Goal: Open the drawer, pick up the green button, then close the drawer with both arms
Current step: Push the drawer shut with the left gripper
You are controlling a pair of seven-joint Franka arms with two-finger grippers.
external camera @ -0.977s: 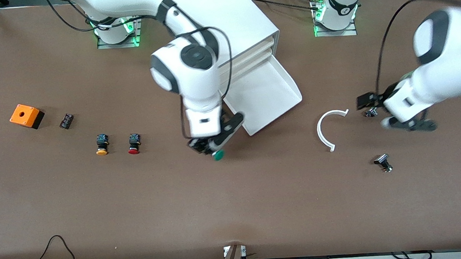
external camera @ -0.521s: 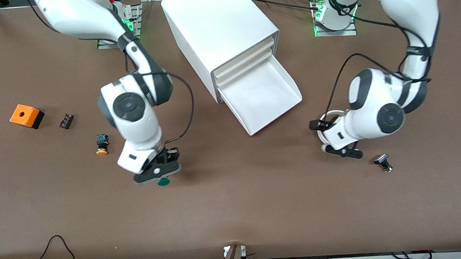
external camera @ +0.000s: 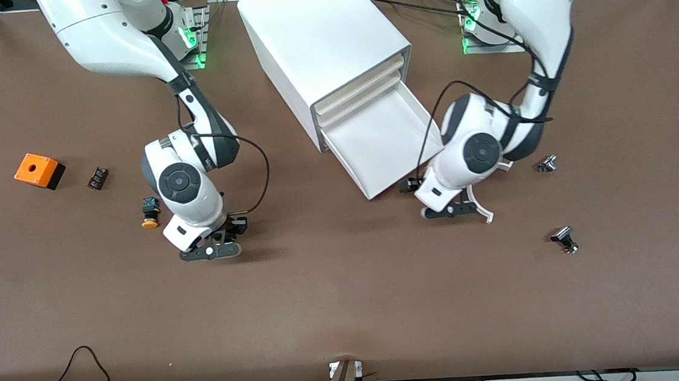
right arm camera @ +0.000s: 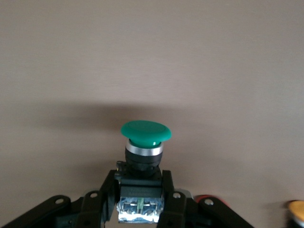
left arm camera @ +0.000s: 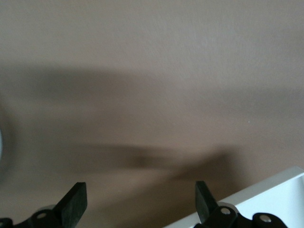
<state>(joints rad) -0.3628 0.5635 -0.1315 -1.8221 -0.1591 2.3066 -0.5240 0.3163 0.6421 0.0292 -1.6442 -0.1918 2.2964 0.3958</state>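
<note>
Right end effector (external camera: 211, 251): clamping the button (right arm camera: 145, 137) by its black body, green cap pointing away from the wrist, low over the tabletop (external camera: 349, 311) beside the yellow-capped button (external camera: 149, 210).
Left end effector (external camera: 447, 211): fingers spread, holding nothing, hovering by the drawer's (external camera: 385, 141) front corner.
Drawer: standing pulled out; the left arm is nearer for pushing it.

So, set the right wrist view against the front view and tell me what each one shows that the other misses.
Only the right wrist view shows the green button, clamped by its black body in the right gripper, cap pointing away.

Only the front view shows the cabinet, its lowest drawer pulled out, and the left gripper just beside the drawer's front.

Both show the brown table, the right gripper's jaws and the yellow-capped button.
</note>
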